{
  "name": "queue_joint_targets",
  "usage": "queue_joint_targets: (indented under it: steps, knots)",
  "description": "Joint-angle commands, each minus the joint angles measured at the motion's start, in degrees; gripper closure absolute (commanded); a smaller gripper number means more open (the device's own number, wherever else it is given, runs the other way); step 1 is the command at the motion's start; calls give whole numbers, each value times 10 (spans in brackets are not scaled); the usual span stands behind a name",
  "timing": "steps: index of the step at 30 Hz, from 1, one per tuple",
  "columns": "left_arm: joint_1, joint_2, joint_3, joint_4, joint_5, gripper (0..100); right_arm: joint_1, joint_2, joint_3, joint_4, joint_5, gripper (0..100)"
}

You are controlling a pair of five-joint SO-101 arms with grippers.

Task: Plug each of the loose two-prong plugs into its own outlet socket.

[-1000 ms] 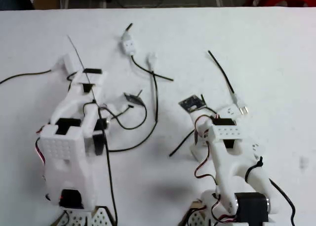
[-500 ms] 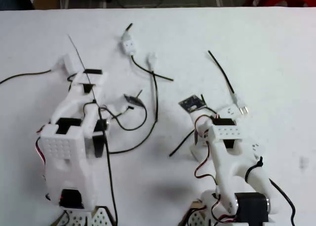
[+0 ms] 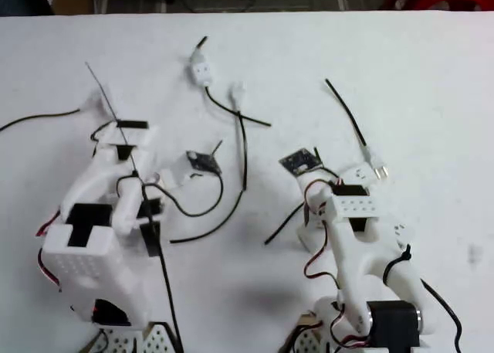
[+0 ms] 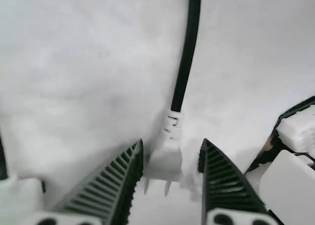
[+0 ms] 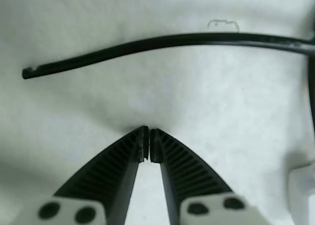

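A white two-prong plug [image 4: 165, 161] on a black cable [image 4: 186, 52] sits between the fingers of my left gripper [image 4: 171, 145], prongs toward the wrist; the gripper is open around it. In the high view this plug [image 3: 95, 103] lies by my left gripper's fingers, its cable running right toward the middle of the table. My right gripper [image 5: 149, 146] is shut with nothing in it, just short of a black cable [image 5: 147, 40] with a free end. That cable leads to a second white plug [image 3: 376, 166] beside the right arm [image 3: 351, 206]. A white socket piece [image 3: 202, 71] lies at the back centre.
Another small white connector [image 3: 238, 93] lies right of the socket piece, with black cables [image 3: 244, 148] looping between the two arms. A loose cable end [image 3: 268, 241] lies near the right arm's base. The table's back edge [image 3: 247, 13] is far off.
My left arm has swung left and back toward the near edge. The right arm has not moved.
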Motion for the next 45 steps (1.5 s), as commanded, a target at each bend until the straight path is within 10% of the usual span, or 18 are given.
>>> queue_joint_targets:
  steps: [1, 32, 45]
  knots:
    - [-9, -31, 3, -9, -9, 804, 0, -7, 2, 0, 3, 978]
    - [-18, 138, -180, 142, -41, 974, 0, -7, 2, 1, 3, 978]
    - [64, -240, -177, 65, 248, 973, 0, -7, 2, 1, 3, 978]
